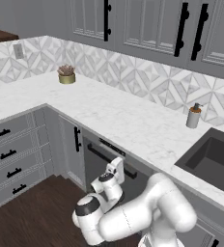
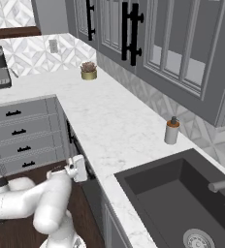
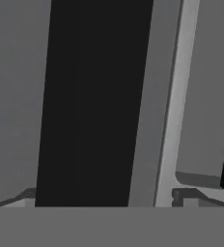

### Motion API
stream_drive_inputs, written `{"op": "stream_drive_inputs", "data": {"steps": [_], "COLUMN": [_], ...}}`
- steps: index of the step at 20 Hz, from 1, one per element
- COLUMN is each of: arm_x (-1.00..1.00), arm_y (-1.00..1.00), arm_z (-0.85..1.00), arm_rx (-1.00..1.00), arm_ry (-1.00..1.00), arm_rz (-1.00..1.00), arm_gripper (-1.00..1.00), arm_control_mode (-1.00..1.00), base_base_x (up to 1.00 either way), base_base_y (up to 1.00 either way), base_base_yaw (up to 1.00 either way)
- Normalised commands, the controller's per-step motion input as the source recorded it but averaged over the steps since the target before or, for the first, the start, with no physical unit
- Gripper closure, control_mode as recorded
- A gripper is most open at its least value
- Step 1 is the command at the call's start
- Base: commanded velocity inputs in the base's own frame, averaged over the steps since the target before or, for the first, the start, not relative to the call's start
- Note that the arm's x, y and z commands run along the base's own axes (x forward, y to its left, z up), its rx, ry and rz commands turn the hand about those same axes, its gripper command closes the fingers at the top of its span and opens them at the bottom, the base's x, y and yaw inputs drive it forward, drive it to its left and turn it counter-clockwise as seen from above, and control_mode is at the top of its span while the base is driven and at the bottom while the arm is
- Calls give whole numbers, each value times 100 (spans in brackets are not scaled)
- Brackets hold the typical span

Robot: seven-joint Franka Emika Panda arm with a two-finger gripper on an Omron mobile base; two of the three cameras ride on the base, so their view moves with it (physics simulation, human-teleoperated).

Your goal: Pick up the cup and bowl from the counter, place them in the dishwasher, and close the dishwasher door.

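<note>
Gripper (image 1: 118, 166): lower centre of the left base view, pressed close to the dishwasher door (image 1: 97, 169) at its black handle (image 1: 111, 160); finger spread cannot be told. Door upright, under the counter (image 1: 123, 120). Soap dispenser (image 1: 193, 116) at right beside the sink (image 1: 213, 159); plant pot (image 1: 66, 75) upper left.

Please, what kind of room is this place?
It is most likely a home kitchen, rendered in simulation: a white marble-look counter with a dark inset sink, grey wall cabinets above it, and a soap dispenser beside the sink.
</note>
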Motion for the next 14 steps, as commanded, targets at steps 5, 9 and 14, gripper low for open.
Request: {"op": "stream_drive_inputs", "data": {"steps": [5,9,14], "arm_x": [49,39,21], "arm_y": [-80,-76,-66], "arm_z": [-44,-51,-53], "arm_rx": [-8,-10,-11], "arm_ry": [-9,-11,-14], "arm_rz": [-5,-4,-1], "arm_gripper": [-100,-100,-100], "arm_control_mode": [-100,-100,-100], "base_base_x": [0,0,0], "base_base_y": [0,0,0], "base_base_yaw": [0,0,0]}}
